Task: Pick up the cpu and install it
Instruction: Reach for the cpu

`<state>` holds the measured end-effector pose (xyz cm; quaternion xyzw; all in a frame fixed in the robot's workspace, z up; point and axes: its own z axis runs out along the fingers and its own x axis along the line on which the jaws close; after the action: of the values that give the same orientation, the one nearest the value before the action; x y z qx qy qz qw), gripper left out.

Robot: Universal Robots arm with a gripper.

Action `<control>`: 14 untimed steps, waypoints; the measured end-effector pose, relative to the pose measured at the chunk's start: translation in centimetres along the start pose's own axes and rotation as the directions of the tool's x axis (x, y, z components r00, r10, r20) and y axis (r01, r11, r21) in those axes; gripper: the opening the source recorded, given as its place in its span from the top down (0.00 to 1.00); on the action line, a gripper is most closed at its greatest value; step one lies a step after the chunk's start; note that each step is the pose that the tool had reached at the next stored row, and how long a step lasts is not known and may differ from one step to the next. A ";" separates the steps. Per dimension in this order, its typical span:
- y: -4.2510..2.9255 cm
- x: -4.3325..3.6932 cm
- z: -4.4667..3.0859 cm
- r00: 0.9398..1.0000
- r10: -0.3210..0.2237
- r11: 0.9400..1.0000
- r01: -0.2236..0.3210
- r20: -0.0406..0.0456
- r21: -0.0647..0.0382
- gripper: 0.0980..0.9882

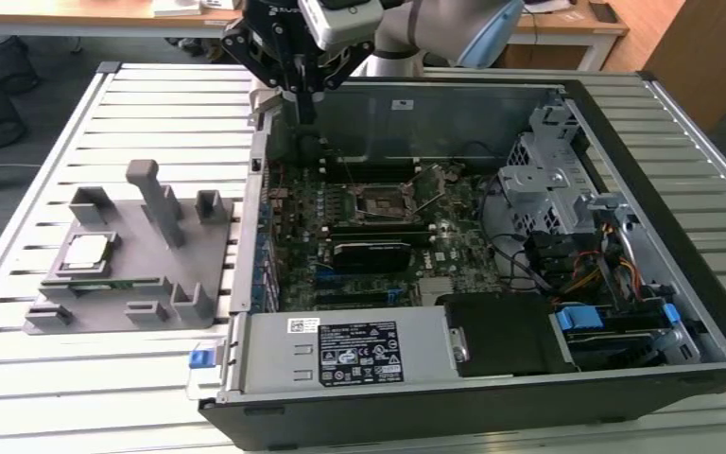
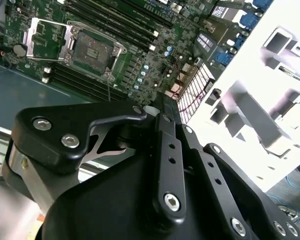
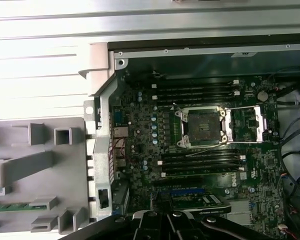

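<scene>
The cpu (image 1: pixel 88 251), a small square chip with a silver top, lies flat on the grey plastic fixture (image 1: pixel 148 274) on the exterior view's left, outside the computer case. My gripper (image 1: pixel 302 115) hangs above the case's back left corner, well away from the cpu, with its fingers drawn together and nothing between them. Its black linkage (image 2: pixel 160 107) fills the near part of the second wrist view. The motherboard's cpu socket (image 1: pixel 382 200) (image 3: pixel 202 127) (image 2: pixel 92 50) stands bare, and its metal load plate (image 3: pixel 250 125) is folded open beside it.
The open computer case (image 1: pixel 665 142) lies on a slatted white table (image 1: pixel 148 104). Inside are a power supply (image 1: pixel 351 350), a metal drive cage (image 1: pixel 546 180), cables (image 1: pixel 590 265) and memory slots (image 3: pixel 197 92). A green memory stick (image 1: pixel 117 284) sits in the fixture, whose upright posts (image 1: pixel 148 194) rise near the cpu.
</scene>
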<state>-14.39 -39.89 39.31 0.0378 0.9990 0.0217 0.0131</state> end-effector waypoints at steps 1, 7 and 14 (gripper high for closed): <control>-0.02 0.23 0.01 1.000 0.000 1.000 0.000 0.000 0.000 0.99; -0.08 0.99 0.03 1.000 0.000 1.000 0.000 0.000 0.000 0.99; -0.15 1.86 0.06 1.000 0.000 1.000 0.000 -0.001 0.000 0.99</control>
<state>-16.25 -39.89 39.20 0.0379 0.9990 0.0217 0.0128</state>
